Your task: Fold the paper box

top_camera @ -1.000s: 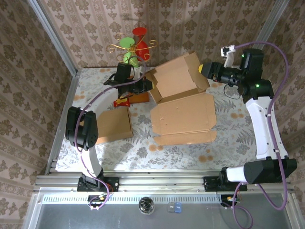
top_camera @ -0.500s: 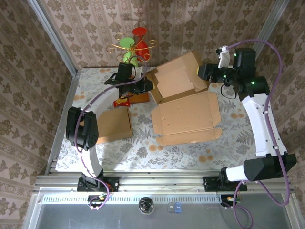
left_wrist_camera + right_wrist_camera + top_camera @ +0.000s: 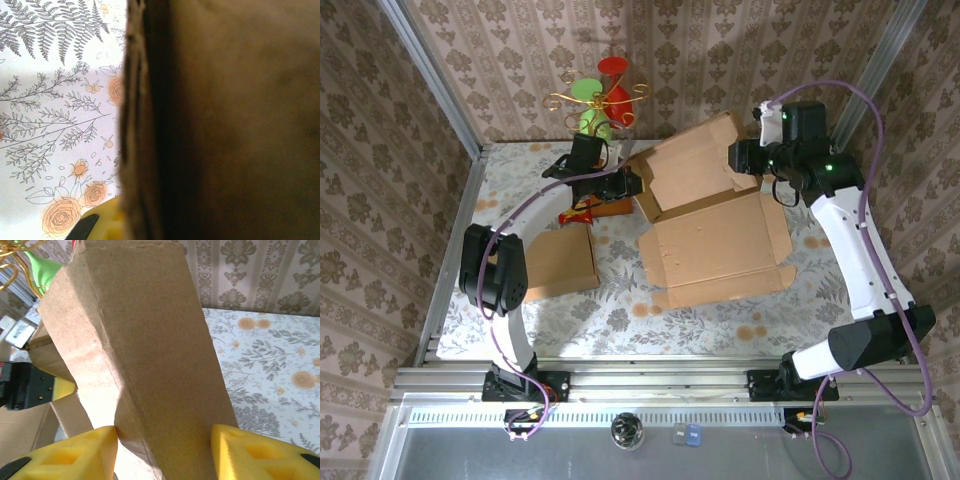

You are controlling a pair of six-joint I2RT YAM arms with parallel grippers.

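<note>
The brown paper box point(image 3: 715, 245) lies partly unfolded in the middle of the table, its back wall point(image 3: 690, 165) raised and tilted. My left gripper point(image 3: 626, 183) is at the box's left edge. In the left wrist view the cardboard edge point(image 3: 137, 125) runs right between its jaws beside one yellow finger point(image 3: 102, 225), so it is shut on that wall. My right gripper point(image 3: 740, 156) is at the right end of the raised wall. Its yellow fingers point(image 3: 75, 452) stand apart, open, their tips against a cardboard panel point(image 3: 150, 350) that reaches past both of them.
A flat cardboard sheet point(image 3: 560, 262) lies at the left, near the left arm. A red and yellow packet point(image 3: 582, 212) sits beside the left gripper. A gold stand with red and green cones point(image 3: 605, 92) is at the back wall. Patterned walls enclose the table.
The right arm has come down a little and turned its gripper. The box's flat front panel has turned and slid toward the right. The right jaws have widened slightly. The left gripper has stayed put.
</note>
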